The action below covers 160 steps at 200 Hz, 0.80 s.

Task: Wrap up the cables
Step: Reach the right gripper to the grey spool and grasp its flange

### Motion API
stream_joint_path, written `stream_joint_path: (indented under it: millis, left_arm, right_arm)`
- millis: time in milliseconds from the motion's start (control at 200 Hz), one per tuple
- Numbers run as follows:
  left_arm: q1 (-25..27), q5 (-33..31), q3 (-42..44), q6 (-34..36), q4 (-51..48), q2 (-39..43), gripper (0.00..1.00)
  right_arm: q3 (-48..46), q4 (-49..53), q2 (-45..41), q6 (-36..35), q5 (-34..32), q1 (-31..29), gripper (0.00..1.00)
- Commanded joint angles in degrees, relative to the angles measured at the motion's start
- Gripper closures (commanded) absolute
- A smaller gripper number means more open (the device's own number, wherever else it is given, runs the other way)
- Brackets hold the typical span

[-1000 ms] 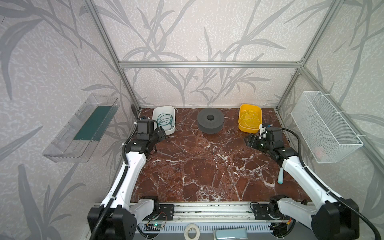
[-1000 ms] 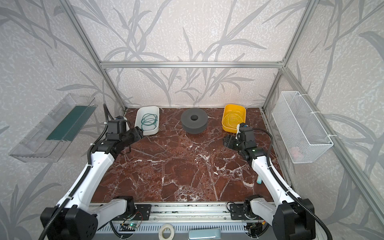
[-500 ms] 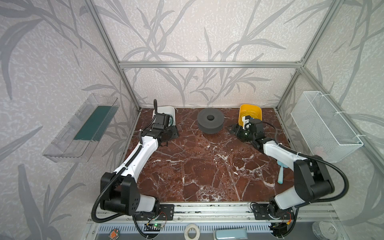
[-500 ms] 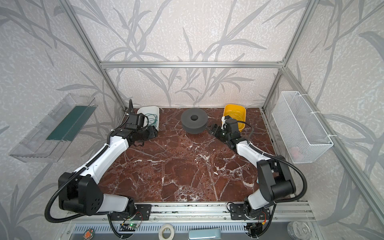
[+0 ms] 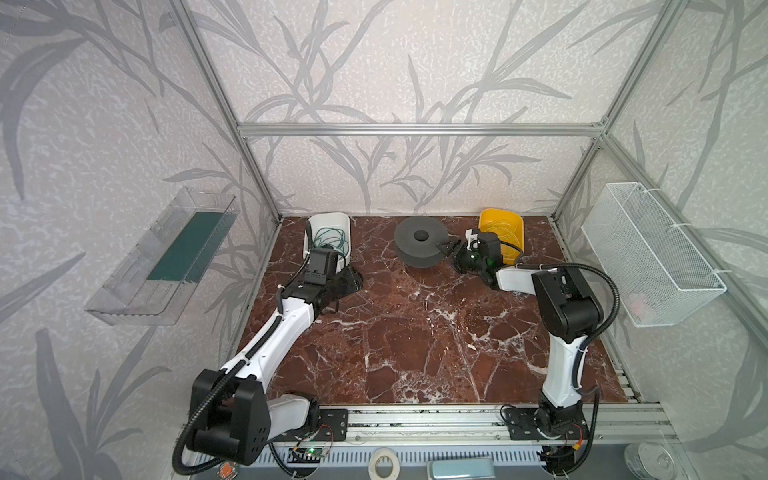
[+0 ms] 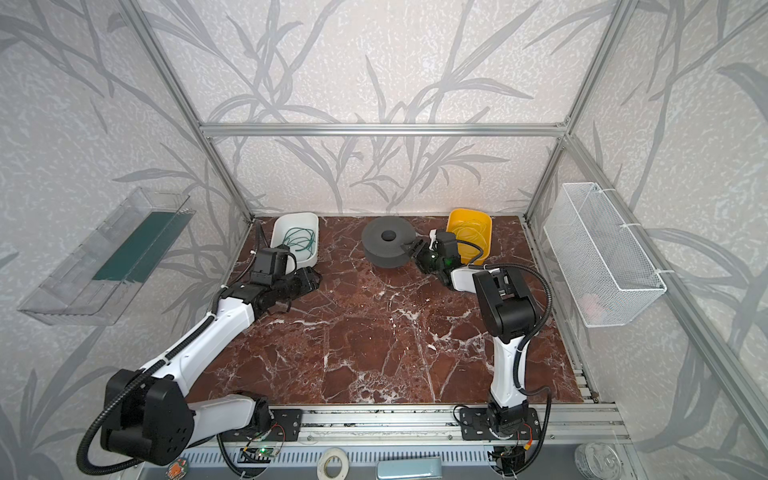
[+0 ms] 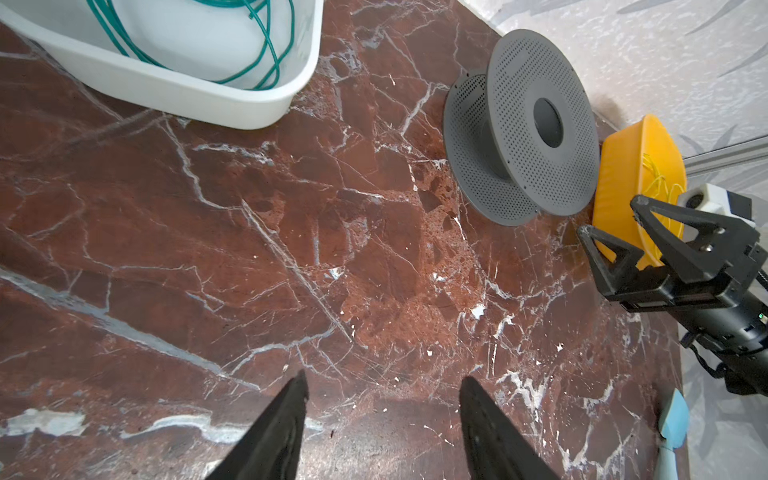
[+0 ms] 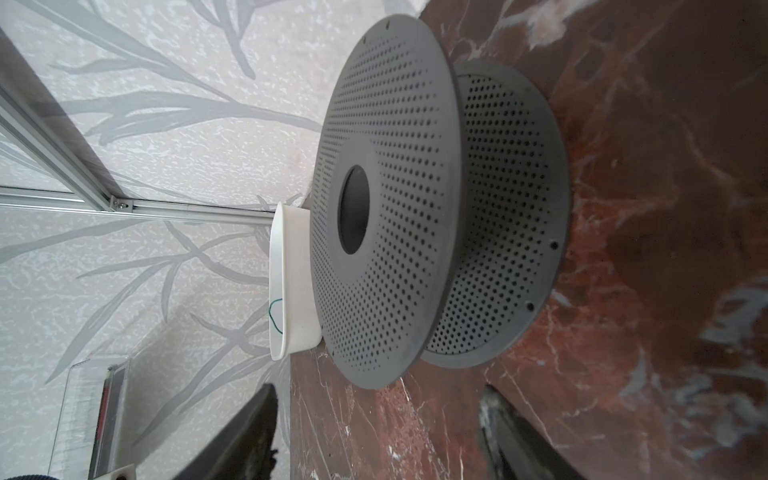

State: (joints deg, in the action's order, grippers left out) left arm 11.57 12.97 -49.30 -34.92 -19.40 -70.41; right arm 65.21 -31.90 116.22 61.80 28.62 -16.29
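Approach stage — nothing grasped. Cables (image 5: 329,241) lie coiled in white tub (image 7: 199,99), back left of worktop (image 5: 415,332). Left tool (image 7: 384,378) part-open, empty, just beside tub. Right tool (image 8: 378,388) wide, empty, facing grey spool (image 5: 419,249). Next, by judgement: left tool dips into tub, pinches thin strand — fine aim needed.

Desk (image 5: 415,332): red-brown marble, white veining. White tub (image 5: 332,215) has dark green cables (image 5: 330,239); spool (image 5: 405,249) matte grey, perforated dot pattern; second tub (image 5: 498,211) yellow. Walls (image 5: 415,62) pale, grey leaf print; wire basket (image 5: 648,257) white mesh.
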Motion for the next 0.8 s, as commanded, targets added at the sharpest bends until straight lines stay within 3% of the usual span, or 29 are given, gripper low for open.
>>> stream_joint_path:
  millis: [0, 350, 390, 620, 794]
  left_arm:
    - [0.4, 1.7, 2.1, -2.9, 4.3, 2.7, 0.39]
    - [0.4, 1.1, 7.7, -3.7, 4.2, 8.5, 0.40]
    - [0.4, 1.0, 8.0, -3.5, 4.0, 9.2, 0.39]
    - [0.4, 0.3, 9.0, -3.3, 3.4, 12.7, 0.39]
    - [0.4, 0.4, 9.2, -3.9, 3.6, 14.7, 0.38]
  right_arm:
    - [2.3, -1.0, 1.7, 0.9, -1.9, -0.5, 0.26]
    - [12.4, -4.0, 12.1, 7.1, -1.2, -1.7, 0.42]
    - [12.6, -4.2, 12.3, 7.2, -1.7, -1.7, 0.47]
    - [11.7, -8.0, 12.3, 8.5, -1.6, -1.8, 0.97]
    - [7.2, -13.6, 10.0, 11.0, -2.2, -1.7, 1.00]
